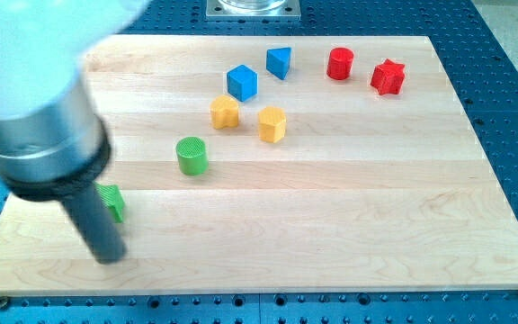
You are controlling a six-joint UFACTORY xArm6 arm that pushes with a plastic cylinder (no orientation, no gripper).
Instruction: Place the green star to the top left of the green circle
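The green star [113, 202] lies near the board's left edge, partly hidden behind my rod. The green circle [192, 155] stands to its upper right, a short gap away. My tip [109, 257] rests on the board just below the green star, close to it; whether it touches the star cannot be told. The arm's large grey and white body fills the view's upper left and hides that part of the board.
A blue cube [242, 82] and a blue triangle [280, 62] sit at the top middle. Two yellow blocks [226, 112] [272, 123] lie below them. A red cylinder [340, 64] and a red star [388, 77] sit at the top right. The wooden board [349, 216] rests on a blue perforated table.
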